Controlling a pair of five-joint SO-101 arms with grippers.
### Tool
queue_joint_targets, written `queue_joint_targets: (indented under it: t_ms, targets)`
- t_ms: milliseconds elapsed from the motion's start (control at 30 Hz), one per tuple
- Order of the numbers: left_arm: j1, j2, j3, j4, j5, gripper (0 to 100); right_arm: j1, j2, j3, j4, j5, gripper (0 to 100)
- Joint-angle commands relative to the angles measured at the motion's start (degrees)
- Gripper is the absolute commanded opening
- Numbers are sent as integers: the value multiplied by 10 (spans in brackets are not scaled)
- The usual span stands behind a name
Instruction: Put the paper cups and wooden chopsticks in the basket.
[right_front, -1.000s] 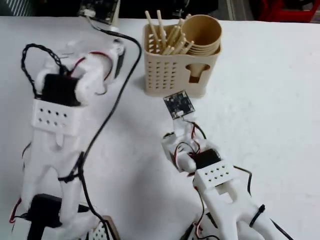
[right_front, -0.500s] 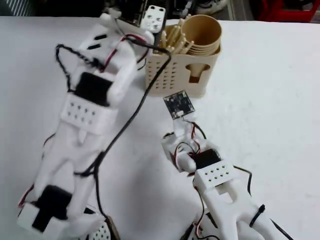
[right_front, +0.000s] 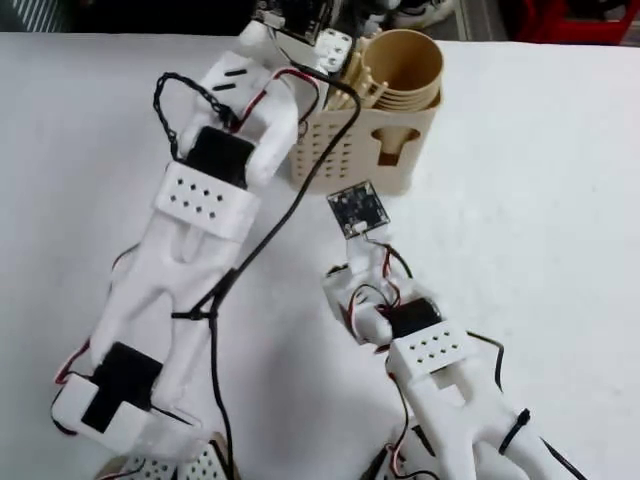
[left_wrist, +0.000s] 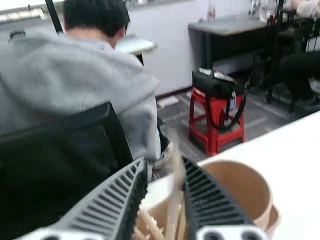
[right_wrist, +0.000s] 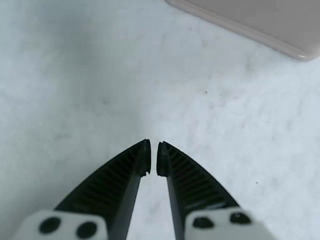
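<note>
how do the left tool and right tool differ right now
The left tool is up over the basket, while the right tool is low over the bare table. The left tool's jaws stand apart with a chopstick between them. The right tool's jaws nearly touch and hold nothing. Both are black and ribbed.

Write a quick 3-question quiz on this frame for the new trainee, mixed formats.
1. True or false: the paper cups sit stacked inside the basket.
2. The right gripper is shut over: A) bare table; B) a lone cup; C) a loose lid.
3. Fill in: the left gripper hovers open over the basket, around a wooden ____.
Key: 1 true; 2 A; 3 chopstick.
</note>
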Motion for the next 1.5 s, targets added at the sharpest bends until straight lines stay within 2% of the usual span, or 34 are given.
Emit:
queue_joint_targets:
  t_ms: [0,400,933,1200,1367,1467]
  targets:
    - [2,-15,-47,56,5,129,3,0,-3,-8,5,38]
    - [-2,-139,-105,263,1,129,5,0,-3,-8,5,38]
    - [-131,-354,-104,520,1,132,4,0,-3,-8,5,38]
    - [-170,-389,-98,654,0,132,4,0,-2,-8,5,38]
    - [-197,-393,24,665,0,132,4,1,-2,-8,5,38]
    - [-232,-395,122,617,0,129,4,1,-2,-8,5,38]
